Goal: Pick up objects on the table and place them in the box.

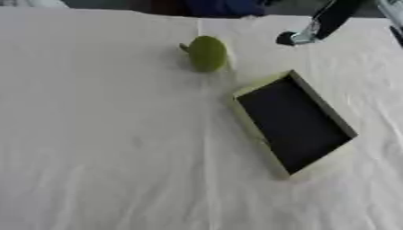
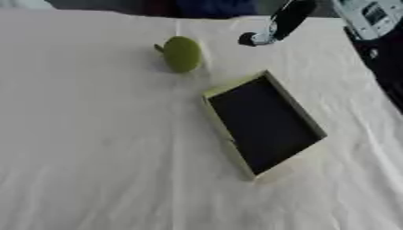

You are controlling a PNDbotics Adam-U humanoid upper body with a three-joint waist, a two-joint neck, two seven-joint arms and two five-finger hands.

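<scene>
A green, rounded fruit (image 1: 206, 53) with a short stem lies on the white tablecloth at the far middle. Near it, to the right and closer to me, a shallow box (image 1: 263, 83) with a pale green rim and a dark inside lies at an angle; nothing shows inside it. A black arm with a silver joint comes in from the upper right corner. Its tip, my right hand (image 1: 295, 37), hovers over the far table to the right of the fruit and beyond the box, touching neither. My left hand shows in neither view.
The white cloth (image 1: 110, 148) covers the whole table, creased in places. A grey part (image 2: 370, 15) and a dark strip (image 2: 390, 67) at the upper right belong to my right arm. Dark shapes stand behind the far edge.
</scene>
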